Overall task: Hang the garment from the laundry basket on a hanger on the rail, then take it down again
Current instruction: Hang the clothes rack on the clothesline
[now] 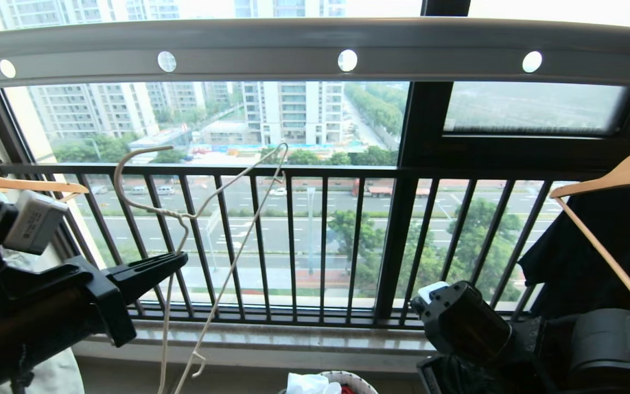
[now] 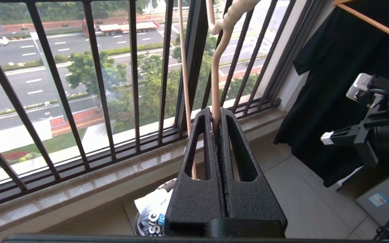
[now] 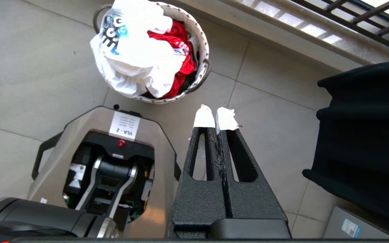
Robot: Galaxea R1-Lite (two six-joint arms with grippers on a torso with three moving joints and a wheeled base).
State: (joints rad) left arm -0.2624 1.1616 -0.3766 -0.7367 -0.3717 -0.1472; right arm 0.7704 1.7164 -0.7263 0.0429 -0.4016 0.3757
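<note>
1. The laundry basket (image 3: pixel 201 57) is sitting on the tiled floor just below the window sill, nearest the robot's base, and only its rim is peeking in at the bottom edge of the head view.
2. The garment (image 3: pixel 137 57) is lying crumpled on top in that basket, spilling over the rim, with a red cloth (image 3: pixel 177 54) bunched beside it.
3. The right gripper (image 3: pixel 217 118) is hanging low on the right above the floor, its white-taped fingers clenched together on nothing, well apart from the basket.
4. The left gripper (image 1: pixel 175 261) is reaching in from the left well above the sill, its fingers pinching the hanger (image 1: pixel 184 219) by its thin wire.
5. The hanger is dangling tilted in front of the black window railing (image 1: pixel 320 171), its hook free in the air and well below the rail (image 1: pixel 315 52).
6. A black garment (image 1: pixel 577 257) is hanging on a wooden hanger (image 1: pixel 629 180) at the right, and another wooden hanger (image 1: pixel 14 183) is showing at the left edge.
7. The rail is stretching across the top of the head view.
</note>
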